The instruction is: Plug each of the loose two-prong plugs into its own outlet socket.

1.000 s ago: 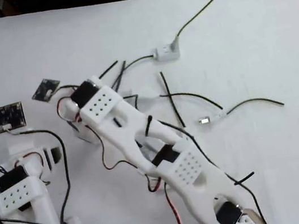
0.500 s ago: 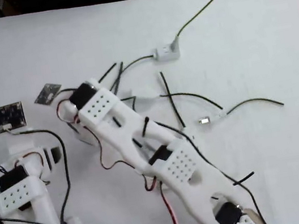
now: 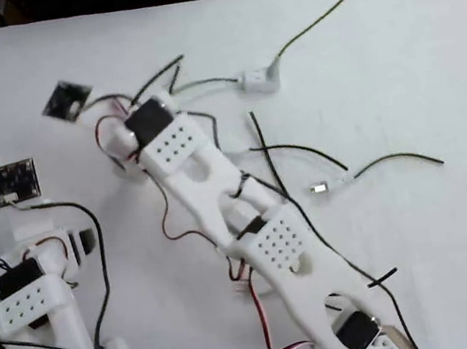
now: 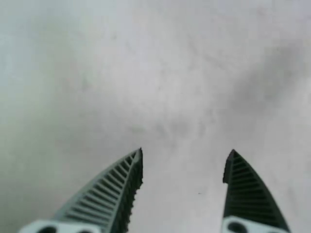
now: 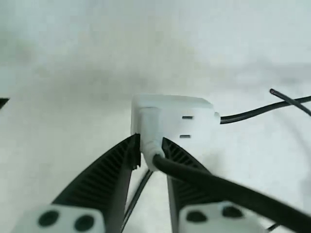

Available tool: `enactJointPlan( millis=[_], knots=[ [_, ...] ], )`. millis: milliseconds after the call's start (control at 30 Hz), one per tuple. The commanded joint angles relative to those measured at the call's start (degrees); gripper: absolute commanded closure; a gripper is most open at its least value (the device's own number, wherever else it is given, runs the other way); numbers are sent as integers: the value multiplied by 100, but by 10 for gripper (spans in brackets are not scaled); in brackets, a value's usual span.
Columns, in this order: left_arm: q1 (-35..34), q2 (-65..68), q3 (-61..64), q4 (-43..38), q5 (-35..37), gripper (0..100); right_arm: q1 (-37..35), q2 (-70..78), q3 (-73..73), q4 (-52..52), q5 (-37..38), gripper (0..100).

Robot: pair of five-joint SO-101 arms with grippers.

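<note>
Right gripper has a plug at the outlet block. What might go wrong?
1. The outlet block looks unbraced; the left gripper hangs open over bare table, so pushing may slide the block.
2. The black cord of the plug drapes over a finger of the right gripper and may snag on release.

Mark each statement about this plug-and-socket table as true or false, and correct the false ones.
1. The left gripper has its fingers open over bare table. True.
2. The right gripper holds nothing. False: its fingers are shut on a white plug.
3. The socket block beside that plug shows two slots. True.
4. The plug's cable is red. False: it is black.
</note>
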Motion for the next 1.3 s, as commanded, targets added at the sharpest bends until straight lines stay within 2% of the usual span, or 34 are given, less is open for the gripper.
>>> enactJointPlan(
  millis=[0, 167, 333, 400, 633, 867, 933, 1033, 1267],
  knots=[
    [22, -145, -26, -88, 26, 729, 409, -145, -448, -629, 88, 981],
    [22, -145, -26, -79, 26, 729, 699, 268, -484, -1253, 70, 956],
    [22, -145, -26, -70, 18, 729, 664, 479, -519, -1007, 62, 797],
    [22, -145, -26, -70, 18, 729, 673, 409, -519, -831, 62, 768],
    [22, -145, -26, -70, 18, 729, 549, -470, -457, 374, 70, 802],
    [22, -145, -18, -97, 18, 729, 980, -1068, -448, 374, 70, 981],
    [22, -145, -18, -97, 18, 729, 1007, -1244, -334, 382, 70, 971],
    [22, -145, -18, -105, 18, 729, 980, -1815, 475, 400, 70, 943],
    [22, -119, -18, -105, 26, 729, 848, -3978, 3930, 374, 105, 936]
  ],
)
